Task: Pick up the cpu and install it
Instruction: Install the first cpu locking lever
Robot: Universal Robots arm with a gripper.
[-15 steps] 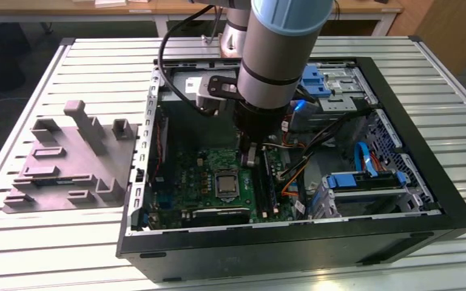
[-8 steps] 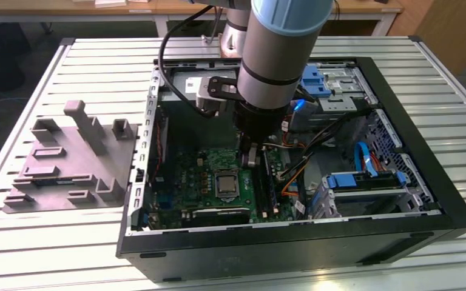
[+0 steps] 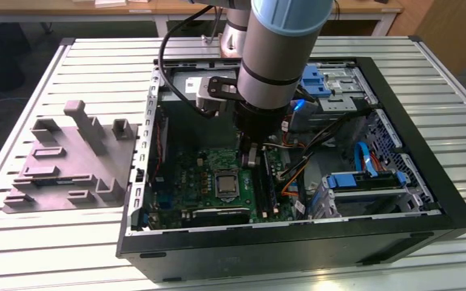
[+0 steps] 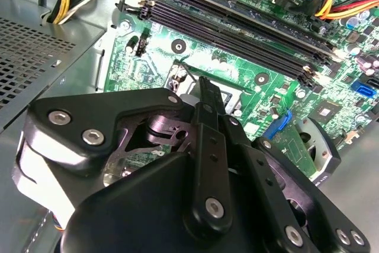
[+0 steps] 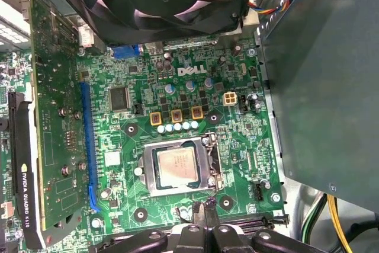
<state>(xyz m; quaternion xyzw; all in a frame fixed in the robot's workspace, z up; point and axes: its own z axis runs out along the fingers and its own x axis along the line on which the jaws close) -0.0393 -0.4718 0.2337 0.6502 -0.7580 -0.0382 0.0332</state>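
The cpu (image 5: 176, 167) lies seated in the socket (image 5: 177, 167) of the green board (image 5: 237, 146). The pincer (image 5: 205, 213) hangs just beside it, fingers closed together, holding nothing.

Silvery square cpu (image 5: 176, 166) flat in the socket (image 5: 208, 167)

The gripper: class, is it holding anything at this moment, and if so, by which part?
Nothing is held. The gripper is shut with nothing between its fingertips, poised above the motherboard. The cpu already lies in its socket, apart from the gripper.
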